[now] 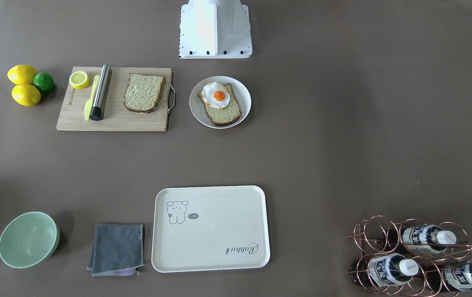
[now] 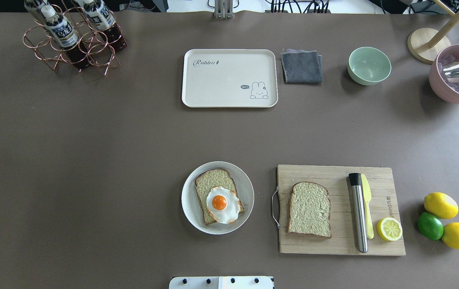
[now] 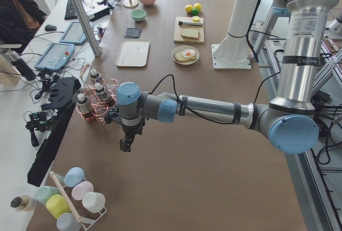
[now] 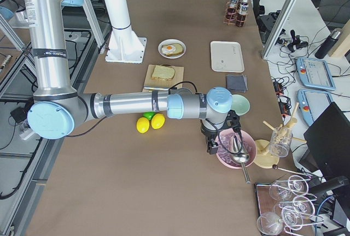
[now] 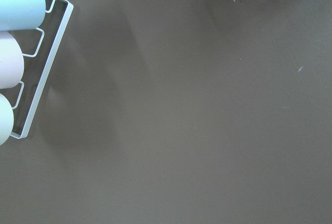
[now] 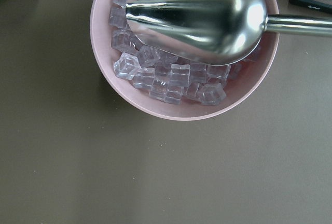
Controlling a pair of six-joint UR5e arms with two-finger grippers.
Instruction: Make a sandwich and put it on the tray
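near the robot's base, the round white plate (image 2: 244,188) carries one bread slice (image 2: 213,180) with the fried egg (image 2: 222,204) on top. the second slice (image 2: 309,209) lies apart on the wooden cutting board (image 2: 382,184) just beside it. the tray (image 2: 229,78) sits across the table. the left gripper (image 3: 125,144) hangs by the bottle rack (image 3: 99,96) at one table end, the right gripper (image 4: 210,148) by the pink ice bowl (image 2: 440,88) at the other. both are well apart from plate and tray. whether either is open, i cannot tell.
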